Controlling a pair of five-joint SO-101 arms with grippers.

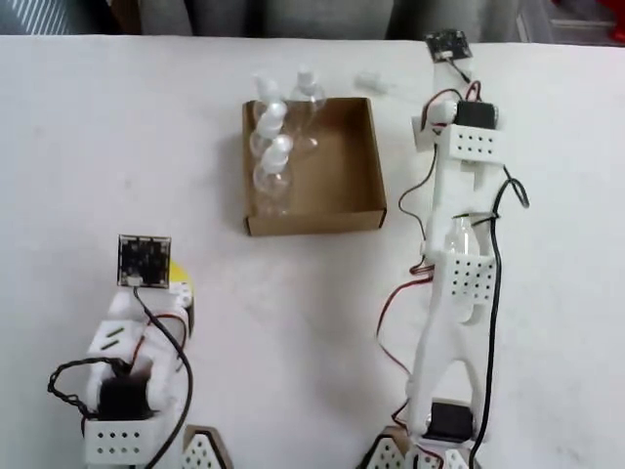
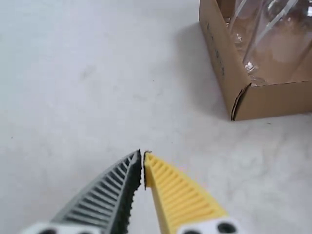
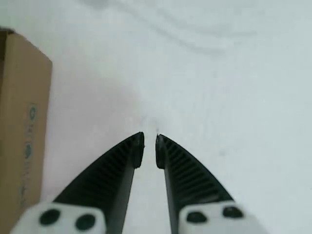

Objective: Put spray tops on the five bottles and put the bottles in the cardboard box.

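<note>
The cardboard box (image 1: 317, 220) sits mid-table, and several clear bottles (image 1: 276, 156) with white spray tops stand crowded in its left part. In the left wrist view the box (image 2: 273, 100) and its bottles (image 2: 265, 39) lie ahead of my left gripper (image 2: 144, 156). That gripper has one grey and one yellow finger, shut and empty over bare table. My left gripper (image 1: 181, 288) is at the front left. My right gripper (image 3: 149, 141) is all but shut on nothing, with the box wall (image 3: 19, 131) beside it. A clear bottle (image 1: 467, 242) lies along the right arm (image 1: 459, 147), partly covered.
A small clear spray part (image 1: 376, 82) lies on the table behind the box's far right corner. Red and black cables (image 1: 395, 293) loop off the right arm. White tabletop stretches between the two arms and at the far left.
</note>
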